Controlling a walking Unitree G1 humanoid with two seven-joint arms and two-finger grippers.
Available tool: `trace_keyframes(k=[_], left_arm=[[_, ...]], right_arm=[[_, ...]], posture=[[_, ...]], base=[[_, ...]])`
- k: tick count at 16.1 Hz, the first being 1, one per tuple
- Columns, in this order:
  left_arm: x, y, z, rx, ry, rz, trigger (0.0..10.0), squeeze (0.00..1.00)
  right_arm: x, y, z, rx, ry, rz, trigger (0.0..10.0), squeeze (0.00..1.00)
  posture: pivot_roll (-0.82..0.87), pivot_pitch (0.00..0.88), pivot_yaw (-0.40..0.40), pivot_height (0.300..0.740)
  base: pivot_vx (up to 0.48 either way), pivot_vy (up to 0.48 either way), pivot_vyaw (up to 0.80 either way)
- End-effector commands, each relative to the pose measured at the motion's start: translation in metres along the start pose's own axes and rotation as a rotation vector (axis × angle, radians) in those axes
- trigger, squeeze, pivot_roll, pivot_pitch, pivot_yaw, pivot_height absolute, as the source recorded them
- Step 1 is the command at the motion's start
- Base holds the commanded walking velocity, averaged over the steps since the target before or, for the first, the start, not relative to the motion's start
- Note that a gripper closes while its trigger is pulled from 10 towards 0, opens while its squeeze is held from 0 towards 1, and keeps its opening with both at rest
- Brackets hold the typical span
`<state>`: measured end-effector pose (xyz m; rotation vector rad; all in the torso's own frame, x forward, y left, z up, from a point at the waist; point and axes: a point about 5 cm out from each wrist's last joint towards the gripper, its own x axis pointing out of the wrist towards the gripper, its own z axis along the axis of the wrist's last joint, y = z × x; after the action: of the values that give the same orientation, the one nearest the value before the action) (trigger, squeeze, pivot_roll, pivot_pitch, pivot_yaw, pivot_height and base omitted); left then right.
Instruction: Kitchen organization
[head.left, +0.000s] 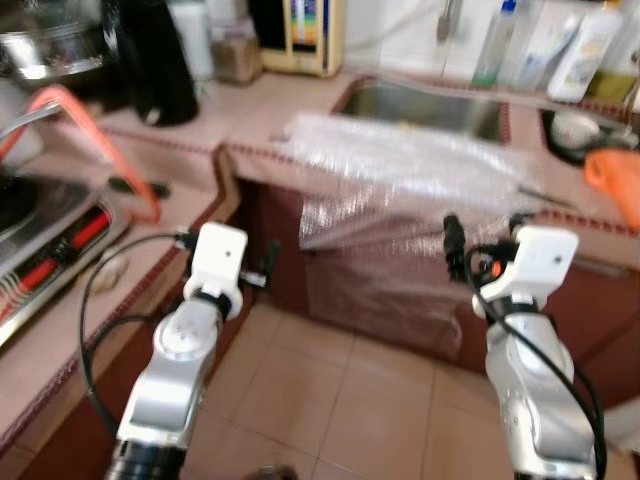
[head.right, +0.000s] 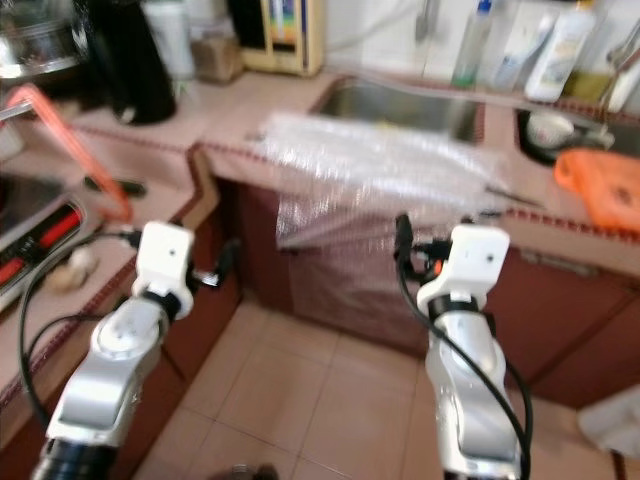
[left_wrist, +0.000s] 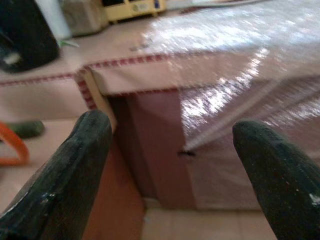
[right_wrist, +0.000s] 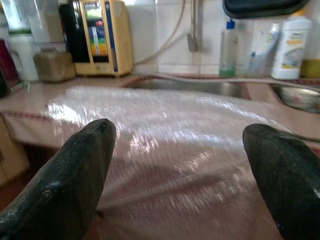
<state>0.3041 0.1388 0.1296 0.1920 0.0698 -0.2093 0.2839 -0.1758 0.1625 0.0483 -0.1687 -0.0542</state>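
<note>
Crinkled clear bubble-wrap sheet (head.left: 420, 165) draped over the pink tiled counter edge (head.left: 250, 152) beside the steel sink (head.left: 425, 105); left gripper (left_wrist: 170, 165) and right gripper (right_wrist: 185, 170), fingers apart, empty.

I see a pink-tiled counter (head.left: 270, 110) wrapping an L-shaped corner, dark red cabinet fronts (head.left: 275, 250) below, tan floor tiles (head.left: 350, 400), white wall tiles (right_wrist: 160, 30) far behind.

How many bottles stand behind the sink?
3 by the back wall: a clear bottle with a blue cap, a pale translucent bottle beside it, and a white labelled bottle further right. More may be hidden beyond.
</note>
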Motion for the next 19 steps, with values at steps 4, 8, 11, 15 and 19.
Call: trace_keyframes(k=[4,8,11,15,19], left_arm=[[0.013,0.001,-0.036,-0.028,0.113,-0.033,10.0,0.00],[0.016,-0.005,-0.094,0.023,0.334,-0.055,10.0,0.00],[0.005,-0.008,-0.128,0.045,0.502,-0.074,10.0,0.00],[-0.024,-0.011,-0.165,0.049,0.720,-0.099,10.0,0.00],[-0.045,-0.005,-0.183,-0.080,0.822,-0.046,10.0,0.00]], right_arm=[[0.004,-0.002,-0.027,-0.040,0.065,0.018,10.0,0.00],[0.007,-0.012,-0.090,0.057,0.288,-0.041,10.0,0.00],[-0.004,-0.017,-0.138,0.066,0.513,-0.070,10.0,0.00],[-0.050,-0.027,-0.183,0.019,0.798,-0.101,10.0,0.00],[-0.062,-0.023,-0.194,0.022,0.867,-0.067,10.0,0.00]], posture=[[-0.04,0.057,-0.012,0.740],[-0.02,0.048,-0.019,0.740],[-0.01,0.028,-0.026,0.740],[0.01,0.007,-0.045,0.740],[-0.04,0.016,-0.024,0.740]], base=[[0.000,0.000,0.00],[0.000,0.000,0.00],[0.000,0.000,0.00],[0.000,0.000,0.00],[0.000,0.000,-0.80]])
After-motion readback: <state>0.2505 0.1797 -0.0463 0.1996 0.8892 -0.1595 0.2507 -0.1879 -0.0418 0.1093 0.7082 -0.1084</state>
